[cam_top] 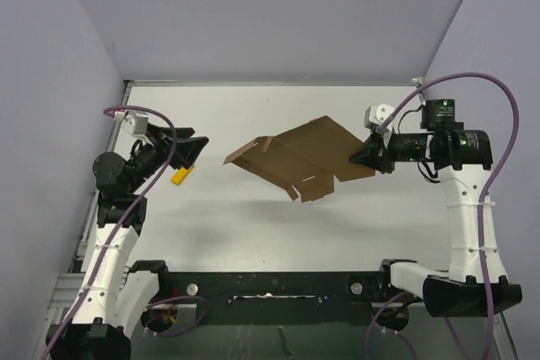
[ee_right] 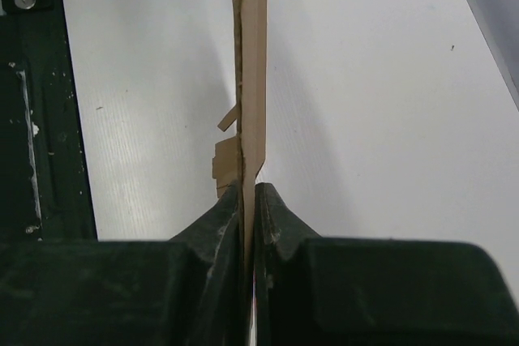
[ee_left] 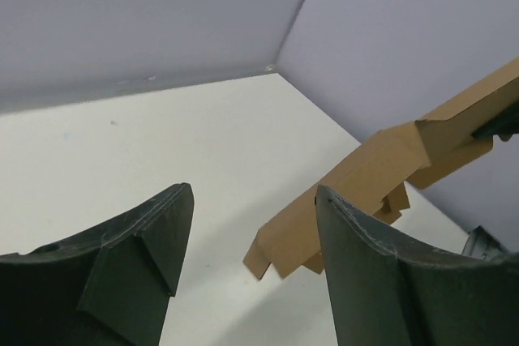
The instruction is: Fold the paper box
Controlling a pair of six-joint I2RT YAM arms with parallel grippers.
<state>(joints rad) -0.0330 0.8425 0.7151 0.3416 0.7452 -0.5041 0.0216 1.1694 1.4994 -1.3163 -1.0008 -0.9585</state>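
The plain brown die-cut cardboard paper box (cam_top: 299, 158) hangs in the air over the middle of the white desk (cam_top: 253, 233), casting a faint shadow on it and touching nothing else; the black two-finger right gripper (cam_top: 364, 156) is clamped tight on its right edge, the sheet seen edge-on between the closed fingers in the right wrist view. The folding looks barely begun: the sheet is mostly spread out, tilted, with the flap at its left end bent downward and small tabs along the near edge hanging loose; no walls stand and no tabs look tucked, so nearly all the creasing and closing seems left to do. The black left gripper (cam_top: 192, 151) sits near the desk's left edge, jaws parted with nothing between them, well apart from the box and pointed toward its free end; a small yellow block (cam_top: 180, 177) lies on the desk just beside it, but nothing appears to lie between that claw and the cardboard.
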